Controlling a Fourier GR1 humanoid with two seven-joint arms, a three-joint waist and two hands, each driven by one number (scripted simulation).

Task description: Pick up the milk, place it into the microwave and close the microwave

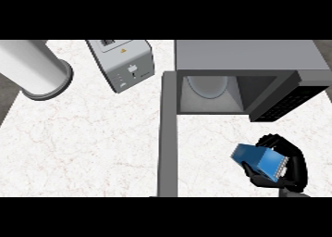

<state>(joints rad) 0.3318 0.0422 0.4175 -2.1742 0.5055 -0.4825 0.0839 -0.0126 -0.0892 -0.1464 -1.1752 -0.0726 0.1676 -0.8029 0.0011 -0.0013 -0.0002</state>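
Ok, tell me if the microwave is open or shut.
Open: the microwave has its door swung out, and the cavity is exposed.

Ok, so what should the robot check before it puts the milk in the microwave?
1. Milk is in the right hand, fingers curled round it: ok.
2. Microwave door is swung wide open: ok.
3. Room inside: only the round plate shows in there: ok.
4. Milk is in front of the opening, on the open side of the door: ok.
5. Toaster stands on the far side of the door, out of the way: ok.
6. Left hand ready to shut the door afterwards: it is not in view, so cannot tell.
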